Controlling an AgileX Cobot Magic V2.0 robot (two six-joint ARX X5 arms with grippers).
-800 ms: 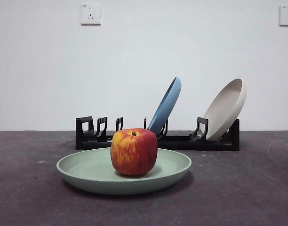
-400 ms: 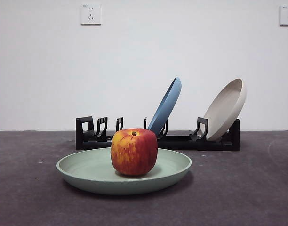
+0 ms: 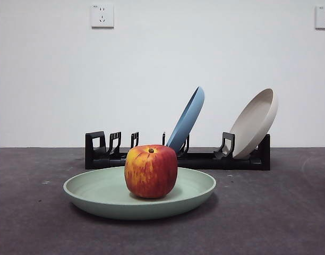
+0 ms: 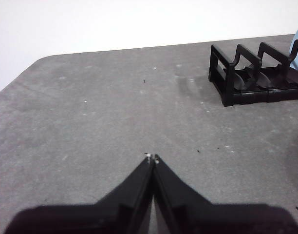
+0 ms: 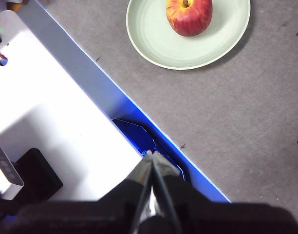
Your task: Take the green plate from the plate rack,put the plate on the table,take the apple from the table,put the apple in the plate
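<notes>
The green plate point(image 3: 99, 194) lies flat on the dark grey table point(image 3: 268, 212) in front of the black plate rack point(image 3: 205, 159). The red apple point(image 3: 151, 171) stands upright in the plate's middle. The right wrist view shows plate point(image 5: 154, 41) and apple point(image 5: 189, 15) from above, far from my right gripper point(image 5: 152, 155), which is shut and empty over the table's front edge. My left gripper point(image 4: 152, 158) is shut and empty above bare table, well away from the rack's end point(image 4: 246, 78). Neither arm shows in the front view.
A blue plate point(image 3: 187, 118) and a beige plate point(image 3: 254, 123) lean in the rack's slots. A white and blue base point(image 5: 66, 122) lies beside the table edge in the right wrist view. Two wall sockets point(image 3: 102, 16) sit on the white wall behind.
</notes>
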